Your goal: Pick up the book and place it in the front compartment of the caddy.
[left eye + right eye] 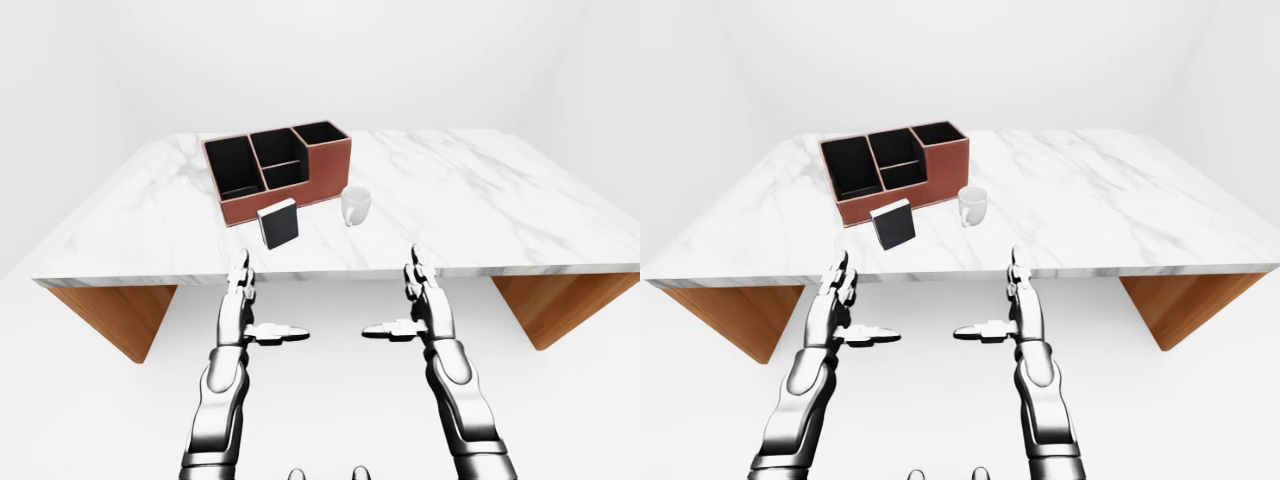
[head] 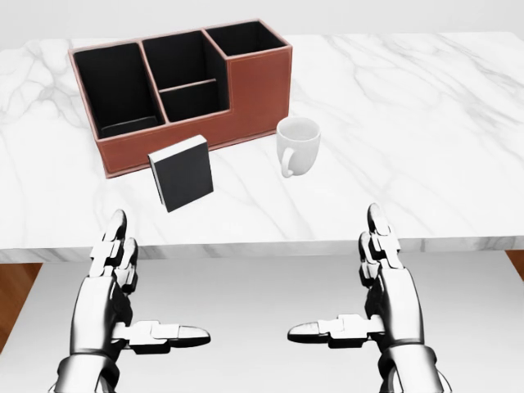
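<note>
A small black book (image 2: 182, 173) with a white top edge stands upright on the marble table (image 2: 426, 123), just below the brown caddy (image 2: 246, 106) in the head view. The caddy has several black-lined compartments. My left hand (image 2: 135, 299) hovers below the table's near edge, left of the book, fingers spread and empty. My right hand (image 2: 360, 295) mirrors it on the right, open too. Both are well short of the book.
A white mug (image 2: 297, 144) stands right of the book, close to the caddy's right end. The table rests on wooden supports (image 1: 115, 315). White floor and walls surround it.
</note>
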Robot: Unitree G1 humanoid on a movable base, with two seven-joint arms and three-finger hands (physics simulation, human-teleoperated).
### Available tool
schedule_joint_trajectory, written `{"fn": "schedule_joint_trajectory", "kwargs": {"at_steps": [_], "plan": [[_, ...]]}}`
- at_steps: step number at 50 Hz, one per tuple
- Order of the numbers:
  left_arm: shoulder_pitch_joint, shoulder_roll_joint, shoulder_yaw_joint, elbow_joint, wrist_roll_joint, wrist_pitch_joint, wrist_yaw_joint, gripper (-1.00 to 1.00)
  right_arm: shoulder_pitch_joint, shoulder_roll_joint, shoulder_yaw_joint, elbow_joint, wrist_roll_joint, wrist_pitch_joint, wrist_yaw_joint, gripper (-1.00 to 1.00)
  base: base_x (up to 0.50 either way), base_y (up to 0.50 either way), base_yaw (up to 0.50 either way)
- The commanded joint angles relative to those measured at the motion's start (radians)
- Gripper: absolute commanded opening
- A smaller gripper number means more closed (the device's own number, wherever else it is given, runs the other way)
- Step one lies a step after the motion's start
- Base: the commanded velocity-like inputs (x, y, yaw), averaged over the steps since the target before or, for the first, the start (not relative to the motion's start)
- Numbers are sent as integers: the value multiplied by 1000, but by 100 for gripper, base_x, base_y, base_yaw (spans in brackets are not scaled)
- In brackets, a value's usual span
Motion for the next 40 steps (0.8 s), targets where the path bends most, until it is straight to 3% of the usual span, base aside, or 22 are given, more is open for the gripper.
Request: {"fn": "schedule_joint_trajectory", "kwargs": {"at_steps": [1, 3, 6, 14, 15, 16, 19, 40], "plan": [[-7, 16, 29, 2, -10, 7, -27, 100, -2, -10, -22, 3, 24, 4, 29, 100, 0, 0, 0], [-1, 16, 29, -22, -11, 26, -27, 100, 3, -10, -19, -14, 23, 13, 29, 100, 0, 0, 0], [1, 16, 28, -22, -7, 22, -29, 100, 6, -11, -18, -25, 23, 19, 34, 100, 0, 0, 0], [13, 17, 31, -84, -8, 64, -38, 100, 19, -11, -16, -87, 22, 60, 38, 100, 0, 0, 0], [17, 18, 32, -109, -9, 83, -39, 100, 22, -10, -15, -103, 22, 68, 39, 100, 0, 0, 0], [21, 18, 33, -123, -10, 85, -40, 100, 25, -10, -14, -113, 21, 75, 40, 100, 0, 0, 0], [31, 19, 36, -177, -13, 85, -46, 100, 33, -10, -13, -147, 14, 88, 39, 100, 0, 0, 0], [51, 25, 73, -375, -26, 85, -74, 100, 69, -5, -1, -366, -2, 88, 49, 100, 0, 0, 0]]}}
